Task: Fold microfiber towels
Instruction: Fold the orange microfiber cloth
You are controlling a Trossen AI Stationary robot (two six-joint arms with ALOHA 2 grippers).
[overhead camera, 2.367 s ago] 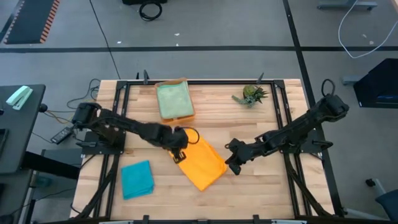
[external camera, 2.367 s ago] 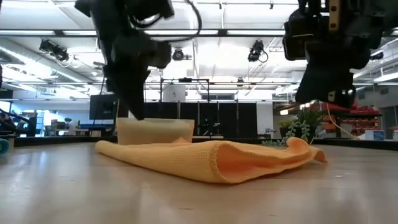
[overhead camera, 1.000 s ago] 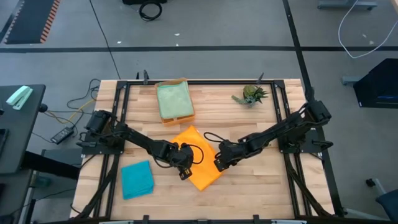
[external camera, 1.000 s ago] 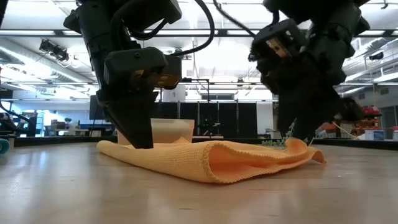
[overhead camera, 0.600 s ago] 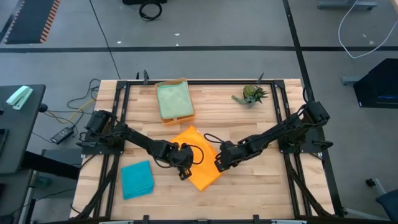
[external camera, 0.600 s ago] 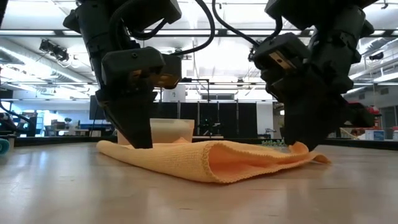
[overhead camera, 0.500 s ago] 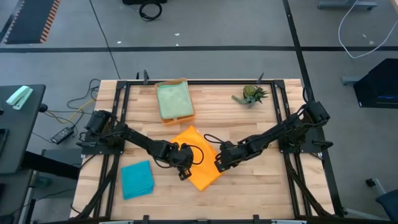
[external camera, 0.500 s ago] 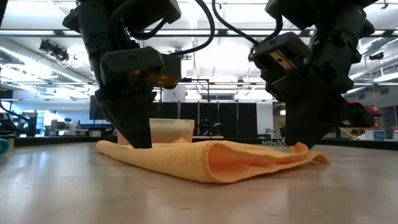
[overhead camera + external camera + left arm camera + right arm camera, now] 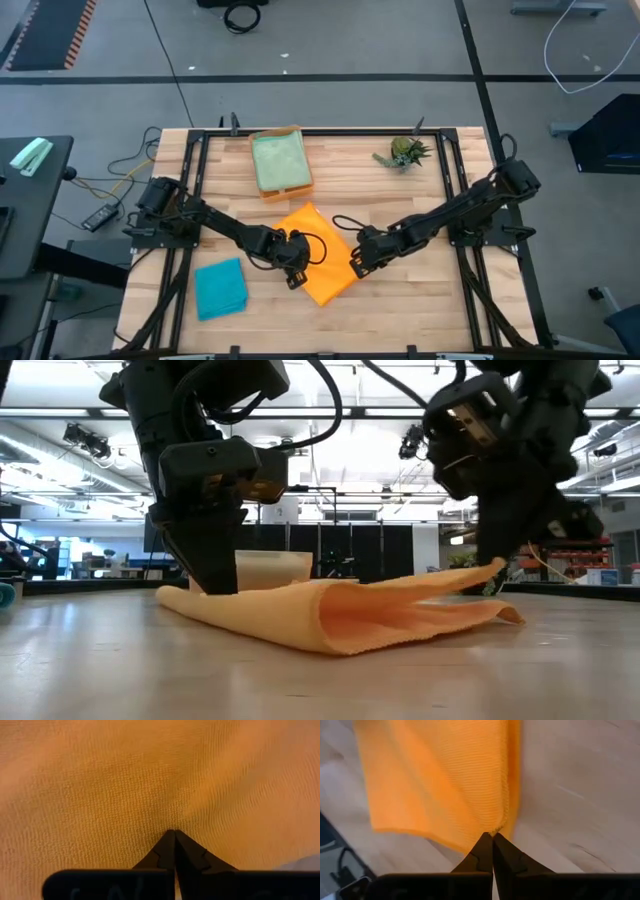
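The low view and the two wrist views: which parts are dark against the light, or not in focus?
Low view: both arms are dark silhouettes against the bright ceiling lights, while the orange towel is evenly lit. Left wrist view: the towel's weave is sharp near the left gripper, soft toward the edges. Right wrist view: the right gripper is sharp on the towel's edge; the table beyond looks slightly blurred.

Both arms reach inward, low over the table's middle. The left gripper (image 9: 292, 277) points down with fingers pressed together. The right gripper (image 9: 354, 266) is pinched closed, raised slightly.
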